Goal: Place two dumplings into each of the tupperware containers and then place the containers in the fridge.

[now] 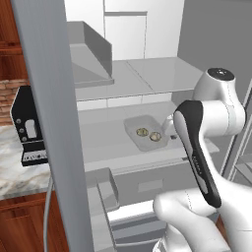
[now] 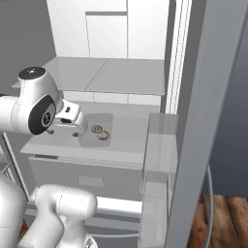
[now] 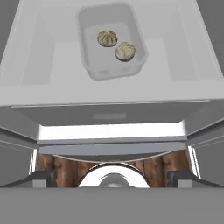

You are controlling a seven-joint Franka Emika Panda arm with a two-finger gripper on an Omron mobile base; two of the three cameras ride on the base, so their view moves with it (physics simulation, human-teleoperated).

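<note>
One grey translucent tupperware container (image 3: 111, 65) sits on the middle shelf of the open fridge (image 3: 57, 57), with two mottled tan dumplings (image 3: 107, 38) (image 3: 125, 51) inside it. The base views show the same container (image 1: 133, 129) (image 2: 87, 138) and its dumplings (image 1: 142, 131) (image 2: 96, 129). My gripper (image 3: 113, 179) is open and holds nothing. It hangs in front of the shelf's front edge, short of the container, and its hand (image 2: 72, 121) is higher than the shelf. My forearm hides the hand in the left base view.
The fridge door (image 1: 49, 123) (image 2: 203, 121) stands open, its bins (image 1: 103, 187) (image 2: 160, 145) jutting toward me. An upper shelf (image 1: 147, 74) lies above the container and a drawer front (image 3: 109, 116) below it. A black appliance (image 1: 29, 128) sits on the marble counter at left.
</note>
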